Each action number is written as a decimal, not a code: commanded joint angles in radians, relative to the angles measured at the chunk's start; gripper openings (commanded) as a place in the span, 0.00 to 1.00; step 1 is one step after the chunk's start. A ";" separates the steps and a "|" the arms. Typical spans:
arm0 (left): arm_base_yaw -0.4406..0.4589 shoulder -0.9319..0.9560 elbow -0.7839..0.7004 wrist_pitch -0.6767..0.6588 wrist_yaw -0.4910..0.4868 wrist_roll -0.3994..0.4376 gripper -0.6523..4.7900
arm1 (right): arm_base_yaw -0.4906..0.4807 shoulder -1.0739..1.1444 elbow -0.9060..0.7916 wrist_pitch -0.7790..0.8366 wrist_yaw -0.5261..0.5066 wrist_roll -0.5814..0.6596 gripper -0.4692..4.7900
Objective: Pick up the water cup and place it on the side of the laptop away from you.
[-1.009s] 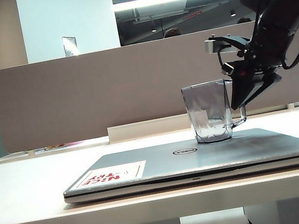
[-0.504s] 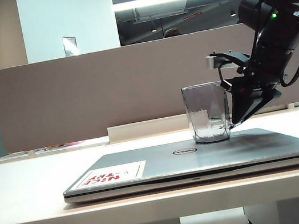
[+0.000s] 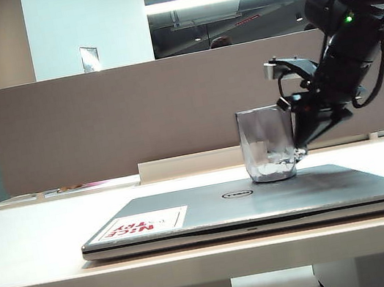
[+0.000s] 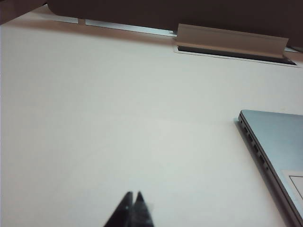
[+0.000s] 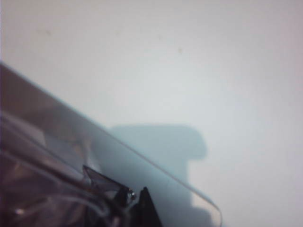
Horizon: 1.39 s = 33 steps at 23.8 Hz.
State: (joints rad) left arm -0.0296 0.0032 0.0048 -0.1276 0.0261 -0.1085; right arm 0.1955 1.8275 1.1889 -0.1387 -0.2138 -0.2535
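Note:
The water cup (image 3: 270,153), clear and faceted, stands upright on the closed silver laptop (image 3: 262,202), right of the round logo. My right gripper (image 3: 298,148) reaches down from the upper right against the cup's right side and covers its handle. In the right wrist view its two tips (image 5: 135,194) stand almost together on clear plastic of the cup (image 5: 42,189), over the laptop's lid (image 5: 177,203). My left gripper (image 4: 133,195) is shut and empty above the bare table (image 4: 118,118), with the laptop's corner (image 4: 279,142) off to one side. It does not show in the exterior view.
A grey divider panel (image 3: 135,116) runs behind the desk, with a white cable flap (image 3: 188,164) at its foot, which the left wrist view also shows as the flap (image 4: 232,40). The laptop lies near the table's front edge (image 3: 198,265).
The right gripper has dropped and tilted in against the cup's handle side and its jaws have narrowed. The handle is now covered, and the cup has shifted slightly right.

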 commanded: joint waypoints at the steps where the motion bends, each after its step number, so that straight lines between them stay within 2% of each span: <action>1: 0.000 0.001 0.003 0.009 0.004 0.000 0.11 | 0.001 -0.004 0.003 0.009 0.006 0.000 0.17; 3: 0.000 0.001 0.003 0.009 0.004 0.000 0.11 | 0.001 -0.004 0.003 0.010 0.006 0.000 0.17; 6: 0.000 0.001 0.003 0.009 0.004 0.000 0.11 | 0.001 -0.004 0.003 0.019 0.004 0.000 0.08; 11: 0.000 0.001 0.003 0.008 0.005 0.000 0.11 | 0.001 -0.004 0.005 0.109 -0.013 0.080 0.08; 15: 0.000 0.001 0.003 0.008 0.005 0.000 0.11 | 0.001 -0.004 0.006 0.281 -0.013 0.204 0.08; 21: 0.000 0.001 0.003 0.008 0.005 0.000 0.11 | 0.001 0.002 0.011 0.404 0.019 0.241 0.08; 26: 0.000 0.001 0.003 0.006 0.005 0.000 0.11 | 0.003 0.087 0.130 0.353 0.032 0.299 0.08; 33: 0.000 0.001 0.003 0.001 0.005 0.000 0.11 | 0.010 0.225 0.320 0.236 0.033 0.298 0.08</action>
State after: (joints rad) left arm -0.0296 0.0032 0.0048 -0.1318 0.0261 -0.1085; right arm 0.2035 2.0449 1.4834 0.0948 -0.1818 0.0383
